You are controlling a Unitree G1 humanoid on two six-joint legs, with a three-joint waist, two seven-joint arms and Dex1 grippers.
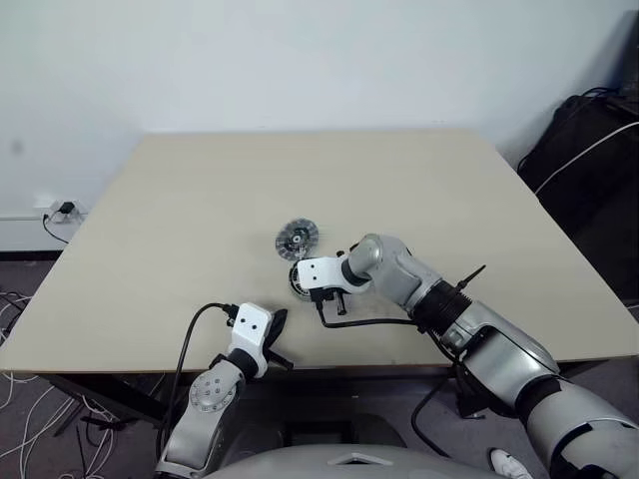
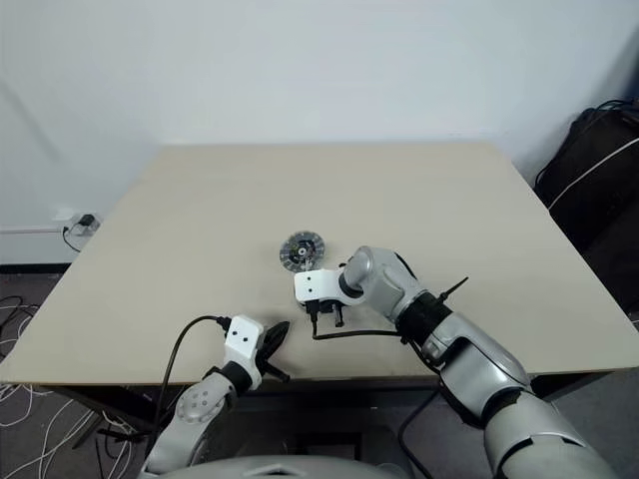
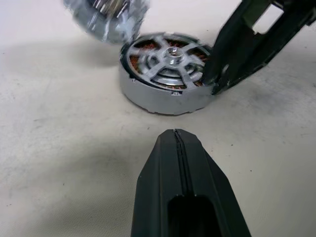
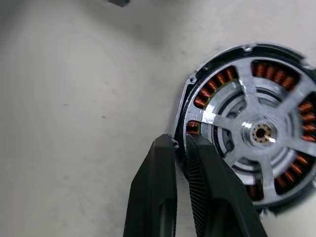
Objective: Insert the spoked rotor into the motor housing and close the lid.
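Since right gripper (image 4: 180,143) pinches the motor housing (image 4: 183,106) rim with spoked rotor (image 4: 256,131) seated, lift gently; left gripper (image 3: 177,143) closed.

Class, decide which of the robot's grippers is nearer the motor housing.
Right. The right gripper pinches the motor housing at its rim; the left gripper sits apart, near the table's front edge.

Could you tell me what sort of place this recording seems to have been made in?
Probably a lab or office workroom: a plain beige table against a bare white wall, a wall socket with a plugged-in cable, loose cables on the floor, and a black bag beside the table.
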